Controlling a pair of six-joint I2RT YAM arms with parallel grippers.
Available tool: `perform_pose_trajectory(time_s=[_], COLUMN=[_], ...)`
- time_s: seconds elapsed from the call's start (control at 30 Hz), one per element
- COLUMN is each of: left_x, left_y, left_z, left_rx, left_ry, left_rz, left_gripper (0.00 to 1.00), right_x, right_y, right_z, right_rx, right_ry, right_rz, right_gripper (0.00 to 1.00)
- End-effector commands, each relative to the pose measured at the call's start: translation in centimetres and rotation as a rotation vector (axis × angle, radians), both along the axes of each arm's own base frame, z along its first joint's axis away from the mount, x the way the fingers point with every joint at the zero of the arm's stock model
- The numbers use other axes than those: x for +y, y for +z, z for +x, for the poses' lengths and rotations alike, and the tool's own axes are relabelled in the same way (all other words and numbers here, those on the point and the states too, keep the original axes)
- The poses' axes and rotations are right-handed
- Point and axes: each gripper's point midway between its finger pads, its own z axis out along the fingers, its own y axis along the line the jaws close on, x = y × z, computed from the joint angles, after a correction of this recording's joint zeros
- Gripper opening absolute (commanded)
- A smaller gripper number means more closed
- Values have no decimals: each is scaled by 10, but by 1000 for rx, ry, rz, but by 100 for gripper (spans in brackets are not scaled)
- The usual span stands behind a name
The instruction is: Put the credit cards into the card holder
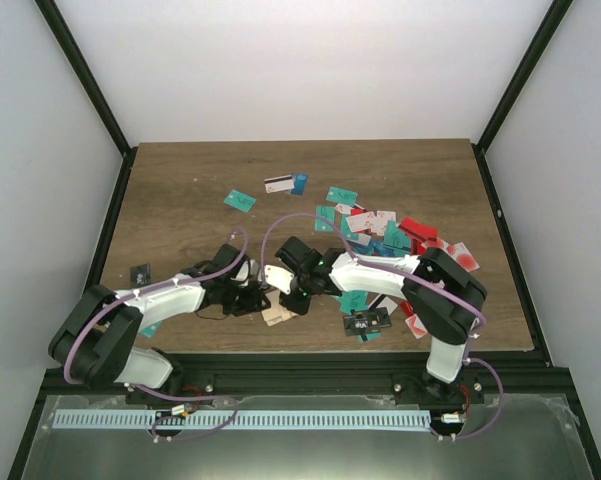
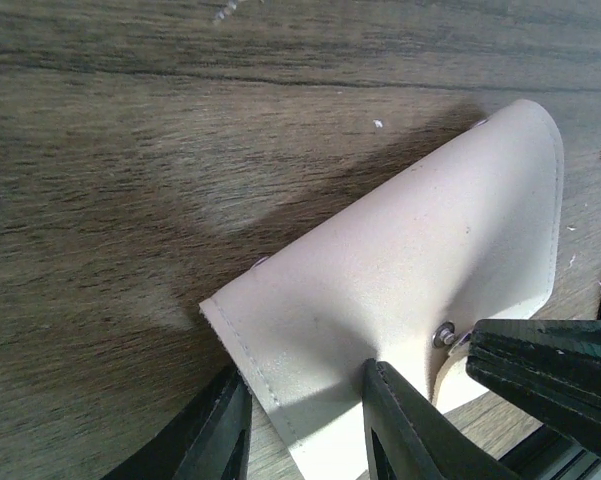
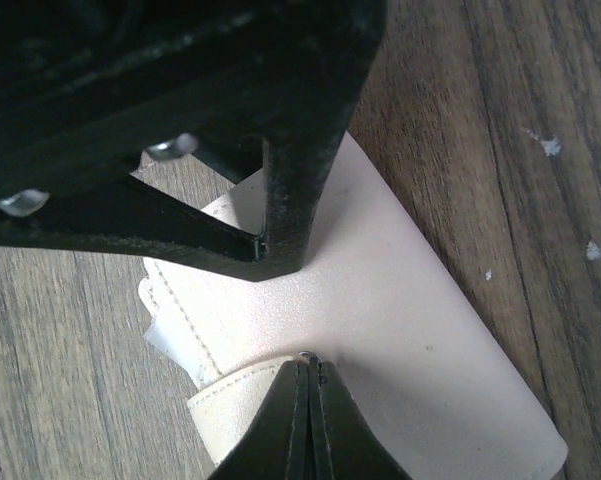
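- The card holder (image 2: 410,260) is pale beige leather with a stitched edge. It is bowed rather than flat and sits near the front of the table (image 1: 180,200), between the 2 grippers.
- The left gripper (image 2: 305,378) is partly open around its near corner, 1 finger on each side.
- The right gripper (image 3: 308,362) is clenched, its tips on the snap tab (image 3: 235,405).
- In the left wrist view, the holder's long axis slants from near-left to far-right.
- The credit cards (image 1: 417,230) lie scattered beyond, mostly to the right.

Beige card holder (image 2: 410,290), teal and red credit cards (image 1: 380,235).
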Motion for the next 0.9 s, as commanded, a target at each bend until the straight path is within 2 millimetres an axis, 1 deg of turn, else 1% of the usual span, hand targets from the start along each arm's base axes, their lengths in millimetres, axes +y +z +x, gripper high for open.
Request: perform_pose_trajectory(time_s=[0.0,0.27,0.47,0.57,0.7,0.77,0.87], left_x=[2,3,1,0,-4,-7,-10], left_y=[-20,-23,-24,-23,-12,-1,16], left_z=[-29,-31,-33,-33,-32,-31,-28], left_rx=[36,46,51,53,47,39,18], left_ry=[-115,-116,-121,-123,-116,-107,-94], left_rz=[38,36,24,22,-10,-34,-60], left_gripper=[34,34,31,27,28,31,41], right_x=[13,2,-6,-5,-6,-8,-11], right_y=[-22,-50,-54,-49,-29,-16,1], right_z=[17,12,18,18,16,13,9], right_rx=[-20,65,102,110,112,107,98], right_ry=[-63,-62,-95,-101,-124,-136,-141], right_rz=[-17,-92,-105,-95,-66,-39,4], right_gripper=[1,1,1,1,1,1,1])
